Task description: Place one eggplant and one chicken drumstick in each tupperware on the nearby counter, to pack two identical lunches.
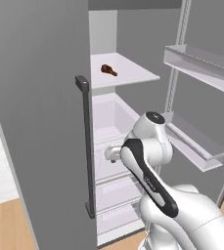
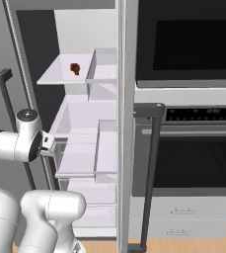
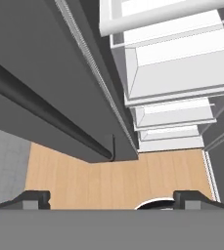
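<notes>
Fridge door handle (image 1: 87,146) stands left of the arm. Gripper (image 3: 111,197) points down at the wood floor (image 3: 108,180), jaws fully apart, holding nothing. 1 chicken drumstick (image 1: 108,70) lies on the upper fridge shelf (image 1: 133,73), above and ahead of the hand, long axis slanting down-right in the left base view.

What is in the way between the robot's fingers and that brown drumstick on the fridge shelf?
The shelf itself blocks it from below. The small brown chicken drumstick lies alone on the white upper fridge shelf, and the fridge stands open. The open fingers point down at the wooden floor, well below that shelf.
</notes>
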